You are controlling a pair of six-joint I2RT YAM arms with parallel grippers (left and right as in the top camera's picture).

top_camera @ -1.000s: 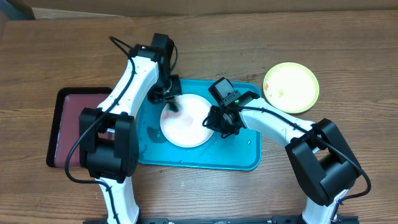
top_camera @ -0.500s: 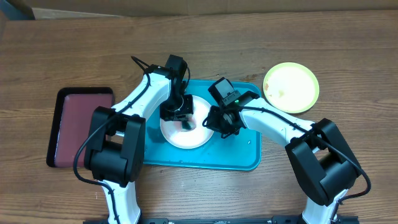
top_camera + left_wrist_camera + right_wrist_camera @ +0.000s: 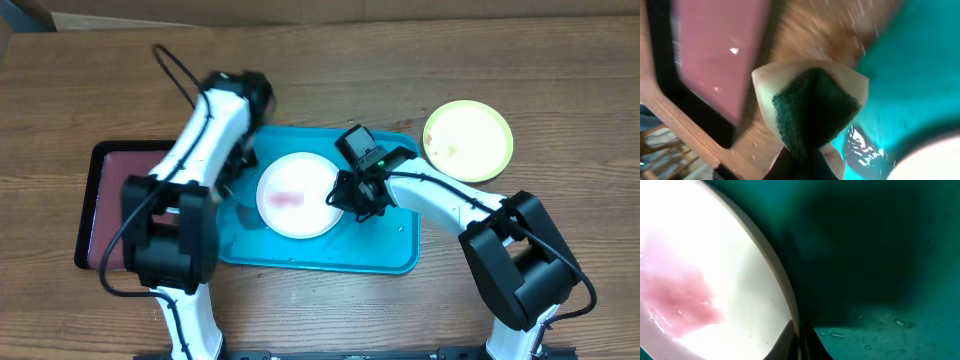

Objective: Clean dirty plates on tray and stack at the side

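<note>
Two plates: white plate [image 3: 295,196] on the tray [image 3: 392,250], green plate [image 3: 468,140] on the worktop [image 3: 560,80]. Left hand [image 3: 802,162] clutches one sponge [image 3: 815,110]; right hand [image 3: 354,196] pinches the white plate's rim.

A white plate [image 3: 297,195], smeared pink, lies flat in the turquoise tray [image 3: 385,250]. A lime-green plate [image 3: 468,140] sits just beyond the tray's right end.

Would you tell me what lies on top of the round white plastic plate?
Only a pinkish smear on the white plate; the right fingers hide part of its rim.
</note>
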